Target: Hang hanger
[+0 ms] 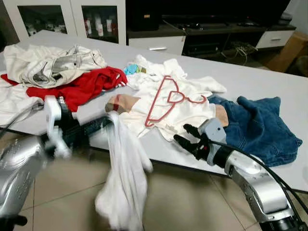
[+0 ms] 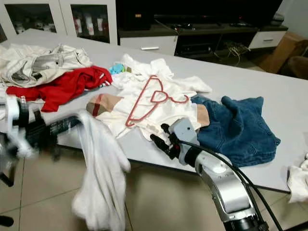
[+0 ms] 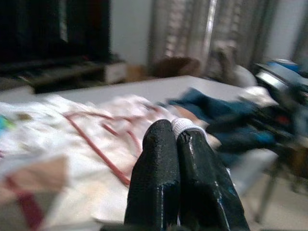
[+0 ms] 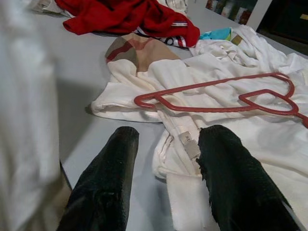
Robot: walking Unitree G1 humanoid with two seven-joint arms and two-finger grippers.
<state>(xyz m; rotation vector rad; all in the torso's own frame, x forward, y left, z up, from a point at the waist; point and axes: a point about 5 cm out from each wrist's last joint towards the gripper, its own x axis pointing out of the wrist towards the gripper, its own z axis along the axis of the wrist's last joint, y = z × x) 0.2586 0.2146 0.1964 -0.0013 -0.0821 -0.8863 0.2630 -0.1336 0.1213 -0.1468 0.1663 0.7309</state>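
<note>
Thin red hanger point(image 1: 163, 98) lies flat on a white shirt point(image 1: 185, 103) on the table point(image 1: 269, 82). Right gripper point(image 1: 188, 137) poised at the shirt's near edge, fingers spread wide. Left gripper point(image 1: 103, 124) clamps a dangling white cloth point(image 1: 124, 178).

Big grey table point(image 1: 269, 82) with clothes all over. Red top point(image 1: 82, 86) near the left side, touching a cream pile point(image 1: 48, 65) behind it. Blue jeans point(image 1: 262, 125) on the right. Small light-blue thing point(image 1: 130, 70) (too small to tell what) by the red top. White cabinets with glass doors point(image 1: 62, 17) at the back. Tan tile floor point(image 1: 192, 197) below.
</note>
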